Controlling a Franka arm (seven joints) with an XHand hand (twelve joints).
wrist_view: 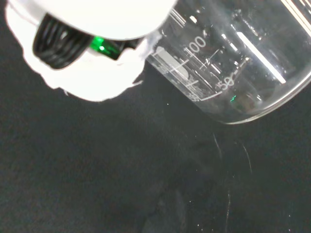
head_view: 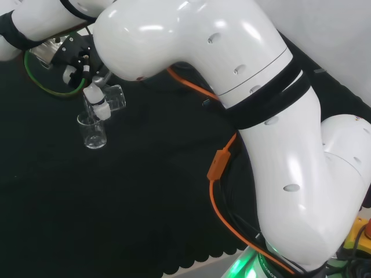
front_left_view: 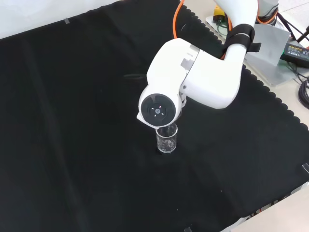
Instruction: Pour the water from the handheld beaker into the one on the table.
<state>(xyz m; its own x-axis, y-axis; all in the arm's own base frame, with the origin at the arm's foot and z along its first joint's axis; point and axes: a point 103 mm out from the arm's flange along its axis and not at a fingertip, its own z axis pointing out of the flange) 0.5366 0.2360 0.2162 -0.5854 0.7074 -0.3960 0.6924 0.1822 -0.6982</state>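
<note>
Bench inventory, read left to right across the head view.

Item: green cable loop (head_view: 43, 81), hanging from the hand at the far left, apart from the glassware.

Item: hand (head_view: 93, 95), black and white, its fingers curled round the handheld beaker (head_view: 113, 97). That beaker is tipped well over on its side, lip pointing down and leftward toward the vessel beneath. In the wrist view the handheld beaker (wrist_view: 233, 63) is close and slanted, its printed scale running up the wall; whether any water remains inside I cannot tell.

Item: table beaker (head_view: 93, 132), clear glass, upright on the cloth, directly below and just beside the tipped lip. In the front view the table beaker (front_left_view: 167, 139) stands under the arm's round grey-capped link (front_left_view: 158, 110), which screens the hand there. Some glinting shows low in it; the fill level is not plain.

Item: white arm links (head_view: 272, 116), taking up the right of the head view, with an orange cable (head_view: 217, 168) trailing down along them.

Step in hand, by my judgement: the pour itself, with the held beaker tilted over the receiving one. No stream is visible, so it is either nearly done or running too thin to see.

Next move, as a judgement: keep the lip over the standing beaker's mouth until it drains, without knocking the rim, then roll the wrist back to bring the held beaker upright.
</note>
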